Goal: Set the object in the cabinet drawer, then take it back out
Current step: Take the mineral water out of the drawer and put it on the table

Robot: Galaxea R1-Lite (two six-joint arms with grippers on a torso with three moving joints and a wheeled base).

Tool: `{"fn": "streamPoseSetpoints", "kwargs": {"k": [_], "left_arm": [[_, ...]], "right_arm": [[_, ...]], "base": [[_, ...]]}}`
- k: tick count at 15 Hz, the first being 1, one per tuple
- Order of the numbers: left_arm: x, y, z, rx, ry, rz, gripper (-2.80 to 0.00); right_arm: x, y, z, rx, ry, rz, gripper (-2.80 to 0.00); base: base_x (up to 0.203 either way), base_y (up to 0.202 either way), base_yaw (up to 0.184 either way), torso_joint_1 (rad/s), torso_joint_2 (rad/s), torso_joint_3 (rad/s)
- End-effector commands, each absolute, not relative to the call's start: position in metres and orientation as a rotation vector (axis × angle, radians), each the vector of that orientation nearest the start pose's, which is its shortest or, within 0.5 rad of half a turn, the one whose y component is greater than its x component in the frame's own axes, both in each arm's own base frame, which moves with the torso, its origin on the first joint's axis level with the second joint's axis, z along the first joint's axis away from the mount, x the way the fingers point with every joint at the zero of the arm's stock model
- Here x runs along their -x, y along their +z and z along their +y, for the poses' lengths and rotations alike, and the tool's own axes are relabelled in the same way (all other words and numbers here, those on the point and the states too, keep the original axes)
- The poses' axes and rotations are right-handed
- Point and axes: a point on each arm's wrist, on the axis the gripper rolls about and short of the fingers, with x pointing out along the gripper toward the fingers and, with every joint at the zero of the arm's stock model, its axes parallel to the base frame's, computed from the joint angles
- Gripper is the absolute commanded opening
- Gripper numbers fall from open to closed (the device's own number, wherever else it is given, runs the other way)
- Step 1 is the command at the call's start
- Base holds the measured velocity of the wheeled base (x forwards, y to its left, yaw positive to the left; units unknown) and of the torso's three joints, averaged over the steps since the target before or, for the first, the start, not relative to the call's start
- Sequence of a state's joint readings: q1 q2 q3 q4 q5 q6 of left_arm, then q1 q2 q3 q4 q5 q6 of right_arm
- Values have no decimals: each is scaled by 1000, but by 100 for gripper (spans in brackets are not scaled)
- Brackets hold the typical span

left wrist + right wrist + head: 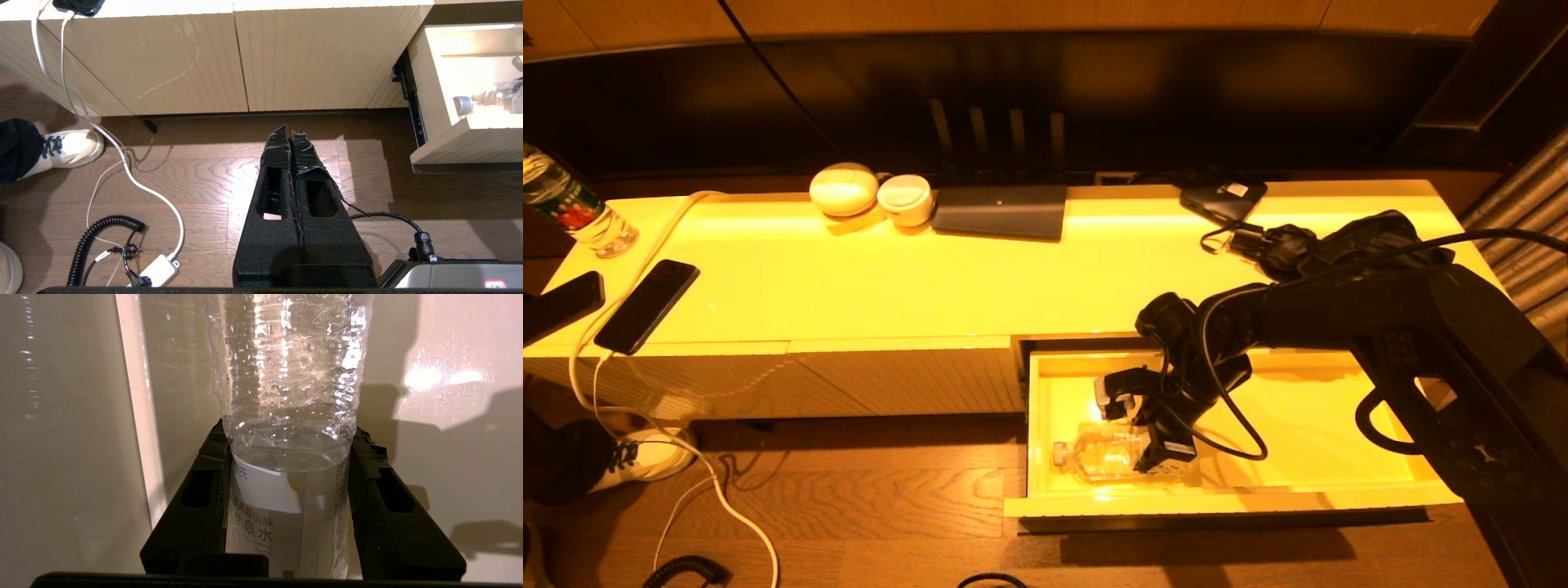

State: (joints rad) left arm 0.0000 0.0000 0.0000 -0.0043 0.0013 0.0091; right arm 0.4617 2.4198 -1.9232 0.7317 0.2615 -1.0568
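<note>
I see the left gripper (pixel 291 136) hanging low over the wood floor (pixel 204 179) in front of the closed ribbed front panels (pixel 229 61), its two fingers pressed together on nothing. A white cable (pixel 135 183) and a coiled black cord (pixel 102 232) lie on the floor to its side, well apart from it.

My right gripper (pixel 1137 429) is down inside the open cabinet drawer (pixel 1339 457), clamped around a clear water bottle (pixel 1107 453). In the right wrist view the fingers (pixel 204 490) touch both sides of the bottle (pixel 286 416) at its label. The bottle lies on its side in the drawer's front left corner, cap pointing at the left wall, body just beside the front wall. I can't tell whether it rests on the drawer floor. The drawer's middle and right part is bare, giving me room toward that side.

Farther off, on the cabinet top (pixel 931 278), two phones (pixel 645 306) sit at the left edge, a second bottle (pixel 572 204) at the far left corner, and a dark flat pad (pixel 1001 211) along the back edge.
</note>
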Motion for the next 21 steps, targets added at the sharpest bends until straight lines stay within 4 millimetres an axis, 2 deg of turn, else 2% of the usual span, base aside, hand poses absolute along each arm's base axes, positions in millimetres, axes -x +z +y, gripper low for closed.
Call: {"fn": "streamPoseSetpoints", "kwargs": {"k": [1, 5, 10, 16, 19, 20, 21], "left_arm": [[23, 76, 0, -9, 2, -3, -280], [23, 76, 0, -9, 2, -3, -280], [23, 76, 0, -9, 2, -2, -280], [23, 75, 0, -9, 2, -1, -280], [23, 75, 0, -9, 2, -2, -280], [23, 75, 0, -9, 2, -2, -280], [23, 76, 0, -9, 2, -3, -280]], "right_arm": [[-399, 92, 204, 1001, 1230, 784, -280], [-390, 126, 194, 1005, 1199, 738, -280], [-361, 186, 163, 994, 1143, 698, -280], [-304, 256, 124, 966, 1038, 599, -280], [-262, 298, 104, 901, 957, 489, -280], [-250, 306, 100, 846, 912, 451, -280], [-250, 308, 99, 782, 865, 411, -280]], "base": [[0, 0, 0, 0, 0, 0], [0, 0, 0, 0, 0, 0], [0, 0, 0, 0, 0, 0], [0, 0, 0, 0, 0, 0], [0, 0, 0, 0, 0, 0], [0, 0, 0, 0, 0, 0], [0, 0, 0, 0, 0, 0]]}}
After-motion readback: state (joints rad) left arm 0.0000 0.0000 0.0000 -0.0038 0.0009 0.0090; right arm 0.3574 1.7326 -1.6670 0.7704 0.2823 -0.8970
